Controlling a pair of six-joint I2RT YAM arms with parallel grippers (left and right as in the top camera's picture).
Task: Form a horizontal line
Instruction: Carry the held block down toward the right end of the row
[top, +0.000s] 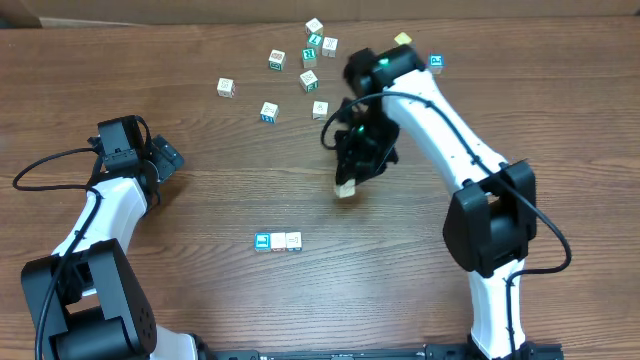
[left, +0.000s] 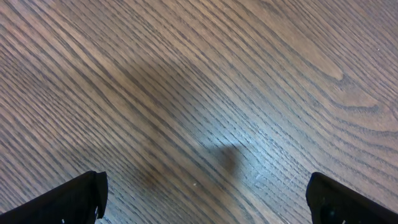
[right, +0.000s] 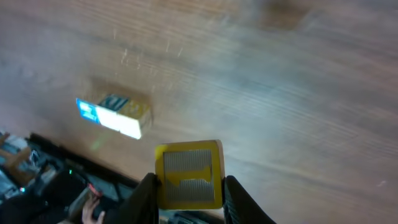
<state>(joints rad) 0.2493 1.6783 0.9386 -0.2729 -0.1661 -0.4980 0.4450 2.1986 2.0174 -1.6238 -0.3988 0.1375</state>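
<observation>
We work over a brown wood-grain table (top: 180, 270), its grain running slantwise and catching a soft glare in the wrist views. At the near edge the dark bases of the 2 arms stand left and right. Just beyond them, around the middle of the table, lies the horizontal line (top: 278, 241): 3 small cubes touching in a straight row, a blue-faced one on the left end and 2 whitish ones beside it. Farther out and to the right of that row hangs the right gripper (top: 348, 184), pointing downward, its fingers pinched narrow on a cream-yellow cube (top: 346, 189) held clear of the row's right end; the wrist camera shows this cube (right: 188, 171) squarely between the fingers, with the row (right: 115, 115) apart from it. The left gripper (top: 166, 158) sits well off to the left, jaws spread wide over bare wood. Farthest away a scatter of loose cubes (top: 309, 80) lies before the table's far edge, where a pale strip (top: 150, 12) shows.
</observation>
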